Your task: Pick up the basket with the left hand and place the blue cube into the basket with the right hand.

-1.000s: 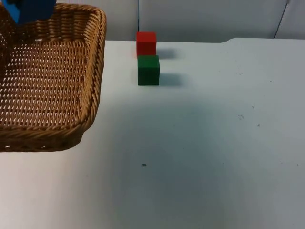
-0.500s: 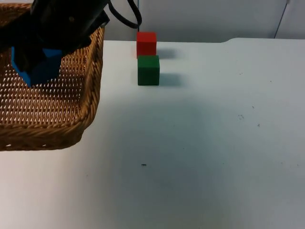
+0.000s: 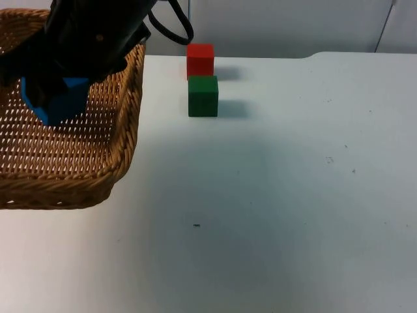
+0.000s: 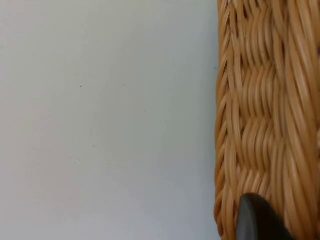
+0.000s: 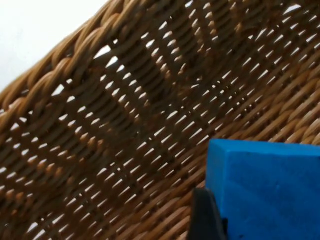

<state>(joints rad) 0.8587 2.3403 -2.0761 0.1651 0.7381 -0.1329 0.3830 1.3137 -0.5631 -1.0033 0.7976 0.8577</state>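
Two arms are working over the white table top (image 3: pixel 273 195), and we are seeing the right arm reaching across into the woven brown wicker basket (image 3: pixel 124 130) at the table's left side. The right gripper (image 3: pixel 55 98) is hanging inside the basket, above its open-weave floor, with its jaws closed on the blue foam cube (image 3: pixel 57 99). In the right wrist view the blue cube (image 5: pixel 265 190) is sitting right against one black fingertip (image 5: pixel 205 220), so we are reading the jaws as narrowed to the cube's width and clamping it. Beyond the jaws, the basket's woven wall and floor (image 5: pixel 125 125) are lying near the cube, though we cannot tell whether the cube is touching the floor.

In the left wrist view we are looking along the left gripper at the basket's thick braided rim (image 4: pixel 265 125), with one black fingertip (image 4: pixel 257 220) lying directly against the wicker. We cannot tell how far those jaws are standing apart, nor whether they are gripping the rim.

Well away from both sets of jaws, a green cube (image 3: pixel 202 96) and a red cube (image 3: pixel 200 60) are standing near the table's far edge, the red one just behind the green one.
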